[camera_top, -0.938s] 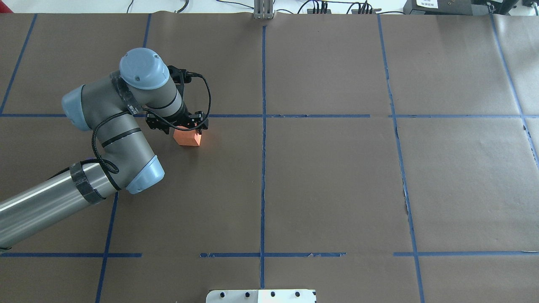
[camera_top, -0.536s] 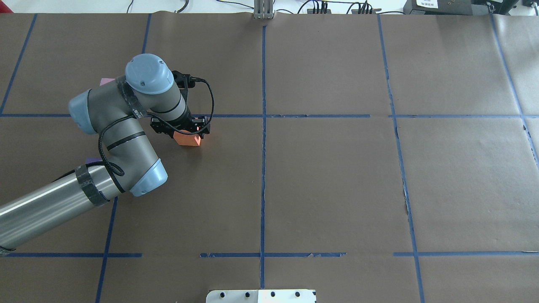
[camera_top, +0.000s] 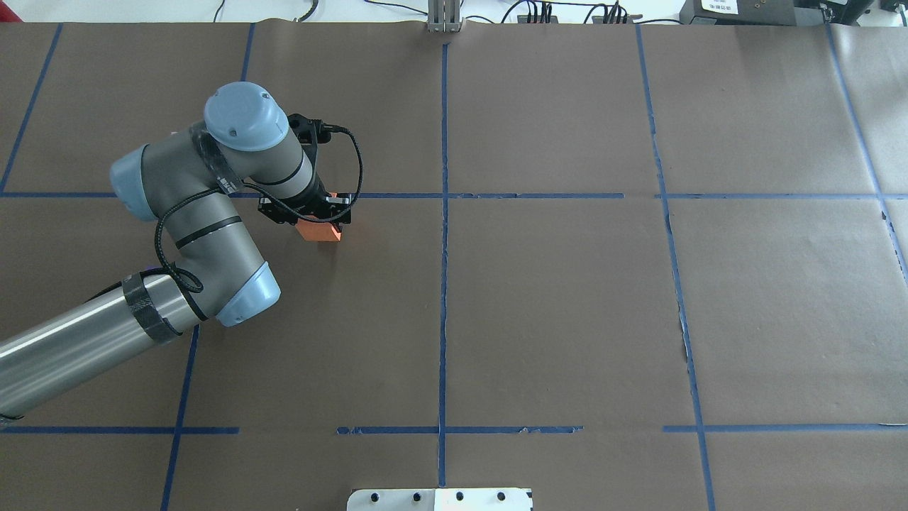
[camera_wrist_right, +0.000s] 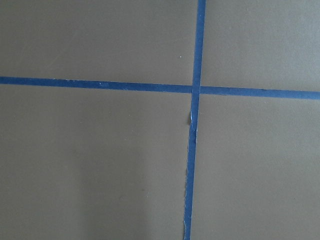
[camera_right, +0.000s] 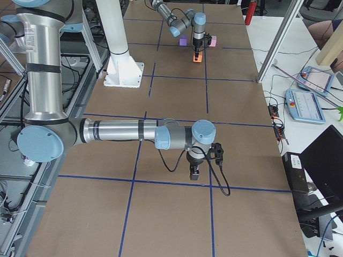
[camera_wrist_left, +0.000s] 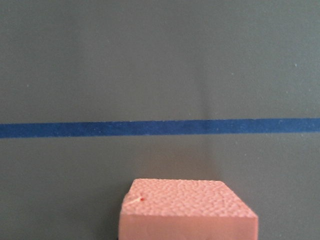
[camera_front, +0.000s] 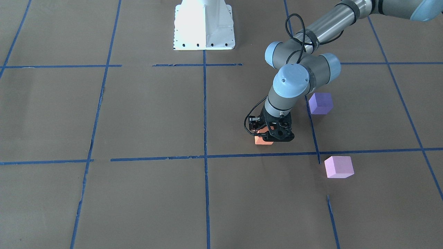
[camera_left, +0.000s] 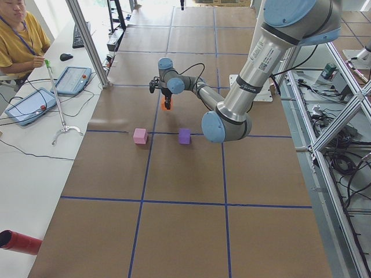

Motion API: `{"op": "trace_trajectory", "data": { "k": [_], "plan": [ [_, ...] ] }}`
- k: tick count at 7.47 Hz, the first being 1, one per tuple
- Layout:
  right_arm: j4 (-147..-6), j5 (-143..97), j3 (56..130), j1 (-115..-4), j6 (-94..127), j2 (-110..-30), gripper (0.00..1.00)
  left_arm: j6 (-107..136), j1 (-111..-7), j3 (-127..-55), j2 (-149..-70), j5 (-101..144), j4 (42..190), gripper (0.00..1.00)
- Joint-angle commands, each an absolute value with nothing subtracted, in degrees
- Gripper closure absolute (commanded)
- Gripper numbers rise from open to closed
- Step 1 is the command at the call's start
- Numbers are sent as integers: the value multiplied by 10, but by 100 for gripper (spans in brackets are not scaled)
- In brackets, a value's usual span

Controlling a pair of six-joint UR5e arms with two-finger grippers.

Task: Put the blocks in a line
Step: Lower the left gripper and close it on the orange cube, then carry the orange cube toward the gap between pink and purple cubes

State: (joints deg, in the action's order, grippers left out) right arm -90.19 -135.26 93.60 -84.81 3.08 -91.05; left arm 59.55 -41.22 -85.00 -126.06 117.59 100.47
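One block in hand: my left gripper clamps orange to align with purple and pink, on my left.

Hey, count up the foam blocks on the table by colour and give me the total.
orange block: 1
dark purple block: 1
pink block: 1
Total: 3
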Motion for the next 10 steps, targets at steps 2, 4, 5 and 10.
{"op": "trace_trajectory", "data": {
  "k": [2,4,5,10],
  "plan": [
    [-902,-1353,936,-848,31,-911,0,510,-489,-979,-1214,1193,911,80],
    [-902,-1353,936,-848,31,-911,0,470,-535,-990,-1140,1207,920,79],
    [-903,-1353,936,-848,31,-911,0,428,-556,-991,-1102,1256,920,78],
    [-902,-1353,936,-848,31,-911,0,452,-552,-944,-1064,1271,1013,78]
  ]
}}
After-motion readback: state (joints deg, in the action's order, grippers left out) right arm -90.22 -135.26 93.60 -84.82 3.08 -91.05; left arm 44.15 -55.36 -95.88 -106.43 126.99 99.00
